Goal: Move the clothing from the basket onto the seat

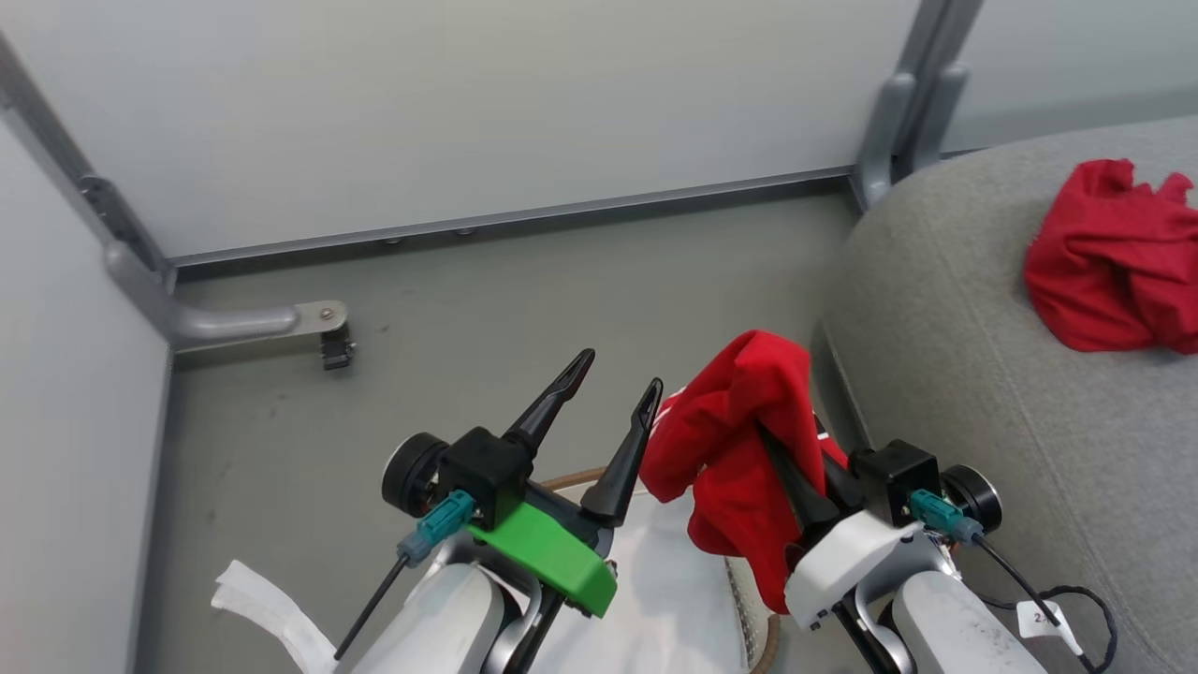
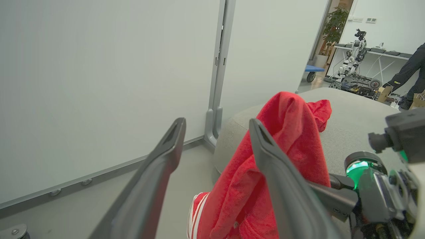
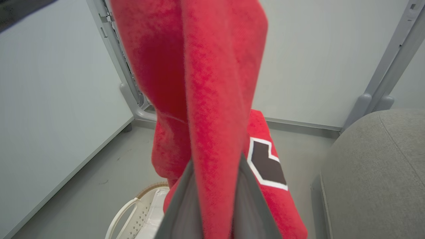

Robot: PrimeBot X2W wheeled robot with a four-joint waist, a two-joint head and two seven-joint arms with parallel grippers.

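Note:
My right gripper (image 1: 781,463) is shut on a red garment (image 1: 739,440), which hangs in the air between the basket and the seat. In the right wrist view the cloth (image 3: 212,83) runs up between the fingers (image 3: 249,202), with a black-and-white number patch (image 3: 267,162) behind. A second red garment (image 1: 1114,257) lies crumpled on the grey seat (image 1: 936,309). The basket's brown rim (image 1: 571,479) and white liner (image 1: 664,580) show below my arms. My left gripper (image 1: 620,372) stands open and holds nothing, just left of the hanging garment (image 2: 285,149).
White partition walls close in the far and left sides, with a grey post (image 1: 898,112) by the seat and a foot bracket (image 1: 323,328) on the floor. A strip of white cloth (image 1: 271,608) lies lower left. A person (image 2: 411,69) stands far off.

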